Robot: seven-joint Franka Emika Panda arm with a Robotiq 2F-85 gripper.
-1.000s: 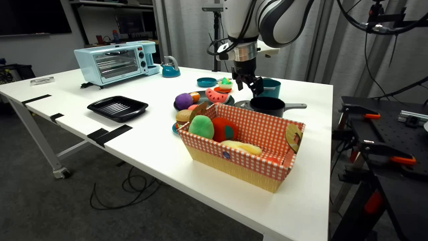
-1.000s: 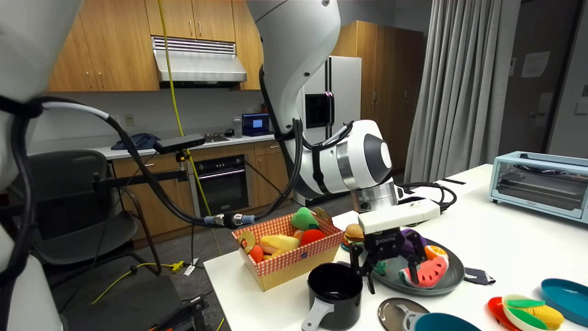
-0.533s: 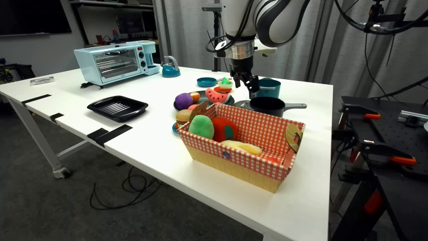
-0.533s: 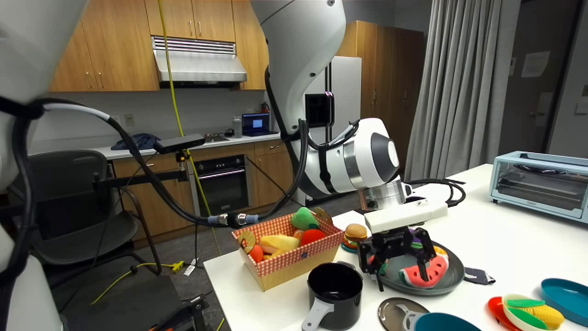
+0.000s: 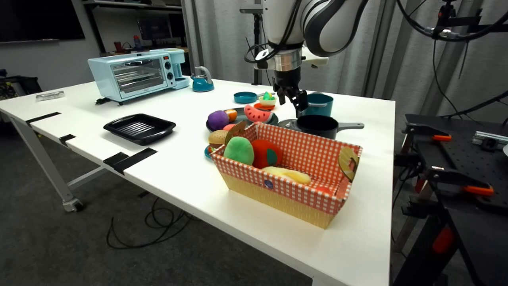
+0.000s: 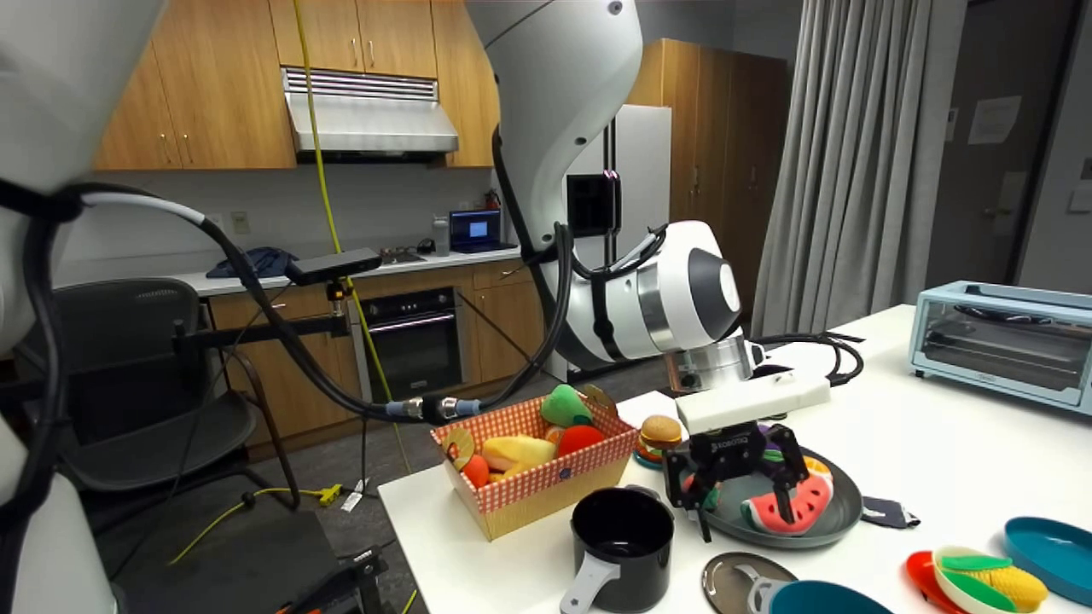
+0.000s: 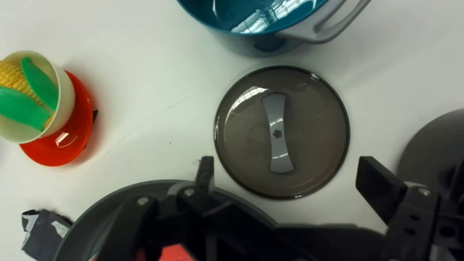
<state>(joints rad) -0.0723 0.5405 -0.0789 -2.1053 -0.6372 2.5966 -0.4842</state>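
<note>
Robotic gripper (image 7: 285, 165) hangs over white tabletop (image 6: 955, 443), fingers (image 7: 377, 188) spread wide apart; smoked pot lid (image 7: 315, 137) with gray handle (image 7: 277, 134) lies flat below, just beside teal pot (image 7: 246, 45), near black saucepan (image 6: 636, 571) and dark gray plate (image 6: 845, 507) holding toy watermelon slice (image 6: 810, 499).

1. The brand "ROBOTIQ" can be read on the tool (image 6: 745, 517) in an exterior view.
2. A star (image 7: 277, 134) is borne by the lid handle (image 7: 278, 146) in the wrist view.
3. A round blue badge (image 5: 268, 184) is carried by the checked basket (image 5: 301, 198); its lettering cannot be made out.
4. The small mark on the toaster oven (image 6: 1007, 345) is too blurred to be read.
</note>
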